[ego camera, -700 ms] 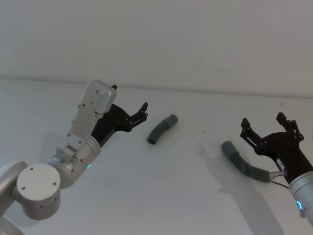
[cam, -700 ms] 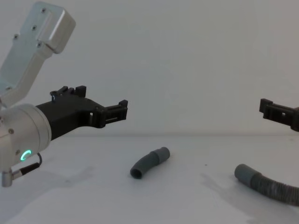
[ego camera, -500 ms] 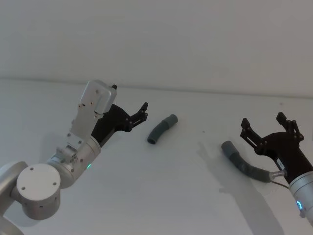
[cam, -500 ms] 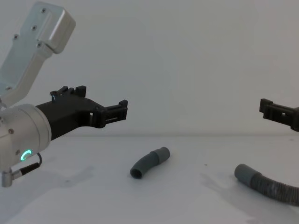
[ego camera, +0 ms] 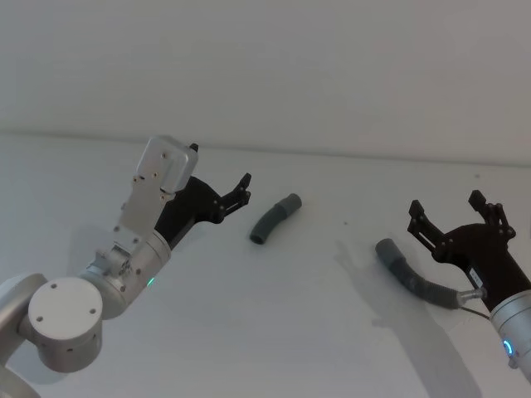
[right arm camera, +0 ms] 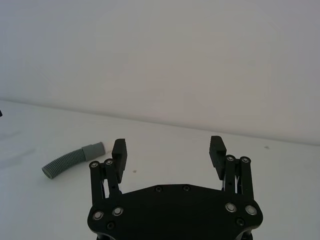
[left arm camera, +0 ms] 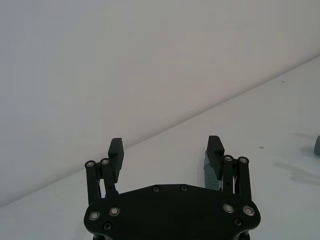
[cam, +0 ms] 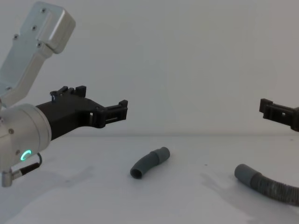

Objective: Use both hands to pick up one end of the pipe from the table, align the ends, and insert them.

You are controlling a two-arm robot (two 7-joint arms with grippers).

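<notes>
The pipe lies in two pieces on the pale table (ego camera: 274, 332). The short curved elbow (ego camera: 274, 218) (cam: 148, 162) rests mid-table, its smooth cuff at the far end. The long ribbed hose (ego camera: 412, 279) (cam: 268, 185) lies to the right, its cuff (ego camera: 387, 249) pointing toward the elbow. My left gripper (ego camera: 220, 168) (left arm camera: 165, 147) hovers open above the table, left of the elbow, which shows past one finger (left arm camera: 210, 176). My right gripper (ego camera: 446, 205) (right arm camera: 168, 146) hangs open just right of the hose, holding nothing; the elbow (right arm camera: 72, 159) lies farther off.
A plain pale wall (ego camera: 332, 66) rises behind the table's far edge. A small dark speck (ego camera: 346, 221) marks the table between the two pieces. Bare surface separates elbow and hose.
</notes>
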